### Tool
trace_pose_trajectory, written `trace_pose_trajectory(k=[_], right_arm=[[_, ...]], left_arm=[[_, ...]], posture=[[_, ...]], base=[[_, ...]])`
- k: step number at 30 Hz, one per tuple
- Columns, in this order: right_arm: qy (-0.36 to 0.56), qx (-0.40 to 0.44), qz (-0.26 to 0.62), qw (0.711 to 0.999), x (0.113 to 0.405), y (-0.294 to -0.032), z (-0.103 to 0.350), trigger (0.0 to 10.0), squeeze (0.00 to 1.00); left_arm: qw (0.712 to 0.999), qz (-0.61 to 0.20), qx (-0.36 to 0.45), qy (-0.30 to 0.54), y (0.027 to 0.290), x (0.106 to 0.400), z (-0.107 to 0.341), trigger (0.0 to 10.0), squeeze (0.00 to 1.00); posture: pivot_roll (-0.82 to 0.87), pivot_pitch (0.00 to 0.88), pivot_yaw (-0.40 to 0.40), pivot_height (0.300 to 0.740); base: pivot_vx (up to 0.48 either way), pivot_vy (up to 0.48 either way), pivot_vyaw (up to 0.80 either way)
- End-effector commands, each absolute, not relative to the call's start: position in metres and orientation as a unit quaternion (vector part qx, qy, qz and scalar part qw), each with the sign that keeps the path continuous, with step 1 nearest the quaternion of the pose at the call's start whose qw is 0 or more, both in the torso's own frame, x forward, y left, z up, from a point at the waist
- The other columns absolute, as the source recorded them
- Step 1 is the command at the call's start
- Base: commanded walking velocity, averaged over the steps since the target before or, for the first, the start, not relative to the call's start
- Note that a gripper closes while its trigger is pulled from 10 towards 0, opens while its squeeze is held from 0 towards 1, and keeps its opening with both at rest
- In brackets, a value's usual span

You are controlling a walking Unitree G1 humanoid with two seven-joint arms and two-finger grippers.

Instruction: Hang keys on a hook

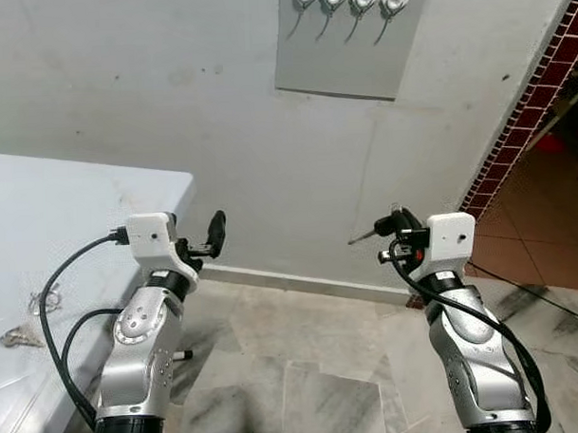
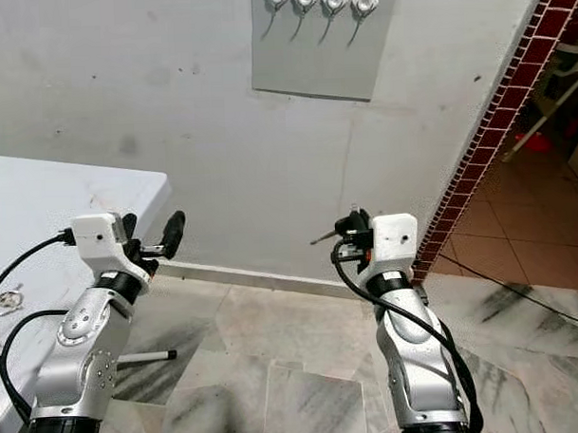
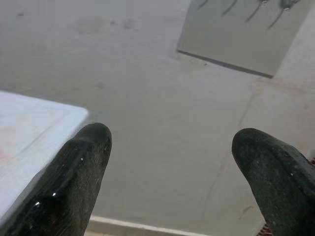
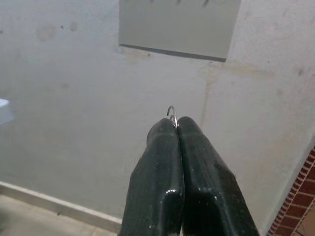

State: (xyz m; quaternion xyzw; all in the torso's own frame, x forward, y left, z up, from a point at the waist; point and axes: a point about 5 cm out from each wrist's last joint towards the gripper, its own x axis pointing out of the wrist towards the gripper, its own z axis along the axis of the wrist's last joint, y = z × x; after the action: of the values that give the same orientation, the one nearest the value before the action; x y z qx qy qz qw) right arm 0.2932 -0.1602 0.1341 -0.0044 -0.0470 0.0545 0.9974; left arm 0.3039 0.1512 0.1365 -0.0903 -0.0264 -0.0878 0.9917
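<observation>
The key ring (image 4: pixel 171 113) sits pinched between the right gripper's (image 4: pixel 176 123) two black fingers, which are clenched together on it; only a small arc of wire projects past the fingertips. In the head views a thin metal piece (image 1: pixel 361 238) sticks out from the same gripper toward the robot's left, probably a key, though it is too small to confirm.

The hooks (image 1: pixel 350 0) are mounted in a row of four on a grey panel (image 1: pixel 336 63) on the wall. They lie well above the right gripper and somewhat to its left. The ring must therefore travel upward and forward to the wall, with a slight shift left.

The right arm is the nearer one and already carries the load. The rightmost hook (image 1: pixel 393 0) appears the closest target.

The left gripper (image 3: pixel 172 147) hovers beside the corner of the white worktop (image 1: pixel 71 215) with its jaws released and wide apart, holding nothing. More keys (image 1: pixel 31 316) lie on the worktop near its edge.
</observation>
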Motion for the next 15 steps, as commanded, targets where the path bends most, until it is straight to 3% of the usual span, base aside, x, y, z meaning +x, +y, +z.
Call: trace_pose_trajectory(k=[1,15], right_arm=[[-0.064,-0.002,0.061,0.996,0.2948,-0.1564,0.1415,10.0,0.00],[-0.065,0.003,0.059,0.996,0.2934,-0.1549,0.1410,10.0,0.00]], left_arm=[[0.993,-0.090,-0.075,-0.027,0.1534,0.3051,0.1377,10.0,0.00],[0.992,-0.092,-0.077,-0.024,0.1531,0.3055,0.1369,10.0,0.00]], posture=[[0.03,0.010,-0.039,0.740],[0.03,0.014,-0.029,0.740]], base=[[0.412,0.000,0.00],[0.421,0.000,0.00]])
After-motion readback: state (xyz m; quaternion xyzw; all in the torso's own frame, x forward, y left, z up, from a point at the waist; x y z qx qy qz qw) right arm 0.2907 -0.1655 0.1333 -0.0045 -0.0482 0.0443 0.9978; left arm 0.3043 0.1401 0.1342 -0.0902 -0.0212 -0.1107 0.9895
